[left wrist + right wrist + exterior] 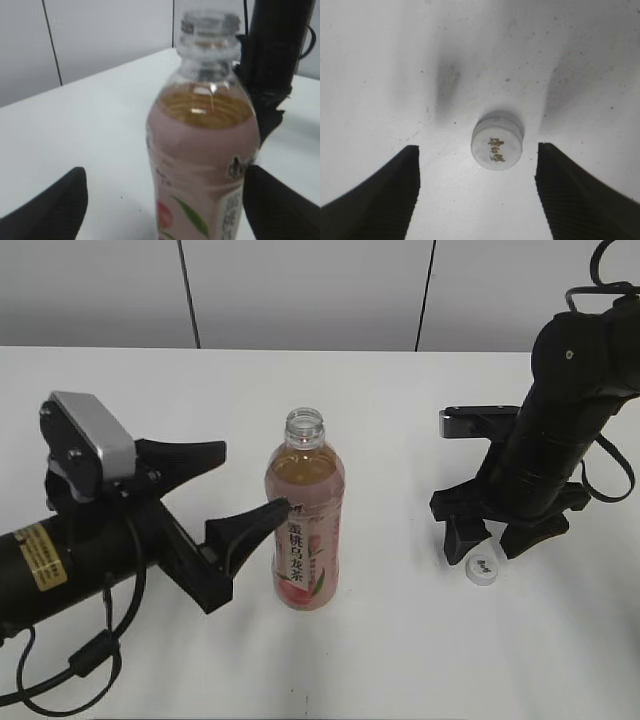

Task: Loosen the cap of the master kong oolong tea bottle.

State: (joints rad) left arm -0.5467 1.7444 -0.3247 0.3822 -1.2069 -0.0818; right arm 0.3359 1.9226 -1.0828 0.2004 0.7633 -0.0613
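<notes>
The master kong oolong tea bottle (305, 530) stands upright at the table's middle, its neck (305, 427) open with no cap on it. It fills the left wrist view (202, 150). My left gripper (254, 478) is open just left of the bottle (164, 175); one fingertip touches the label and the other is apart from it. The white cap (484, 569) lies on the table at the right, logo up. My right gripper (490, 545) is open just above it, and the cap (497, 143) lies between the two fingers (476, 150), touching neither.
The white table (400, 640) runs back to a grey panelled wall. My right arm (272, 60) stands behind the bottle in the left wrist view. A black cable (70, 670) loops at the front left.
</notes>
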